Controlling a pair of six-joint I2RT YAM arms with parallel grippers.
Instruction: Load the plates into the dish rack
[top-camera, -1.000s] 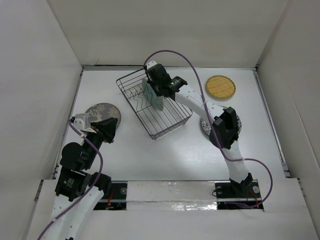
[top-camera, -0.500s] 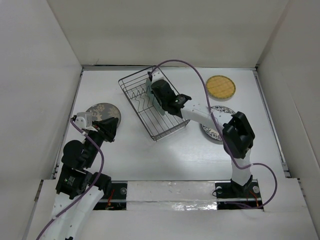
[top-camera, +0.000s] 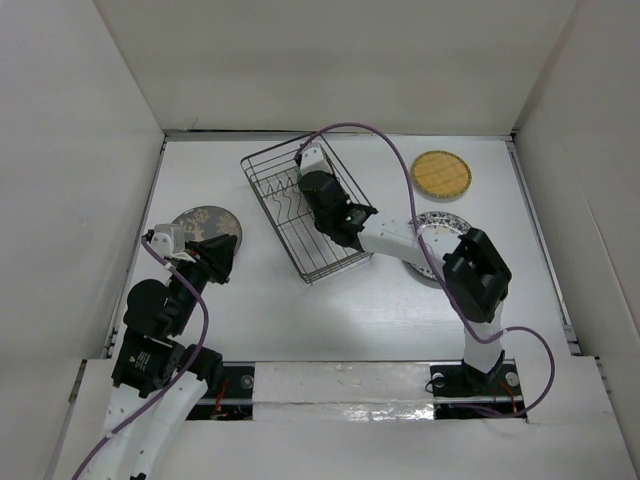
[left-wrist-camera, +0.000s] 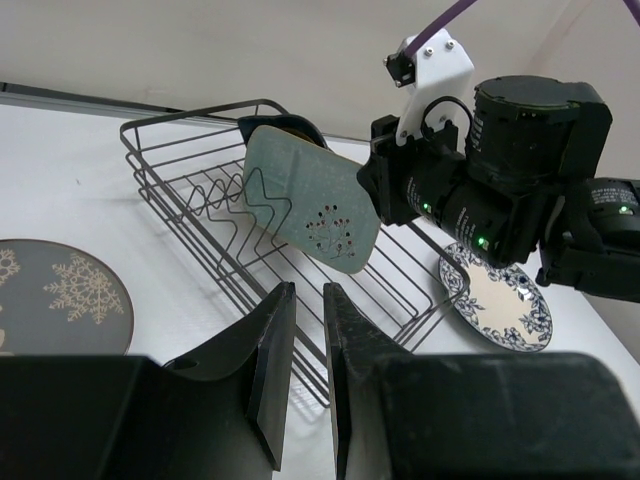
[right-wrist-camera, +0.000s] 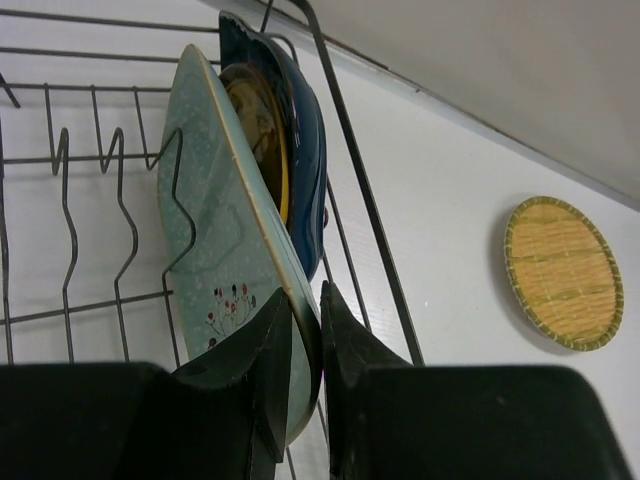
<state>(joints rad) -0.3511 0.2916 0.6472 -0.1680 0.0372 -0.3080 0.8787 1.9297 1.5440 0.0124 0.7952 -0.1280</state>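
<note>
The right gripper (right-wrist-camera: 296, 370) pinches the upper edge of the pale green plate (right-wrist-camera: 215, 230), which stands on edge among the tines of the dish rack (top-camera: 272, 200). Behind it in the rack lean a yellow plate (right-wrist-camera: 262, 130) and the dark blue dish (right-wrist-camera: 305, 150). Another yellow plate (right-wrist-camera: 557, 272) lies flat on the table beyond the rack.

The left gripper (left-wrist-camera: 308, 370) holds nothing, its fingers a narrow slit apart. It hangs near the grey floral plate (left-wrist-camera: 60, 295), while the blue-and-white patterned plate (left-wrist-camera: 500, 300) lies past the rack.
</note>
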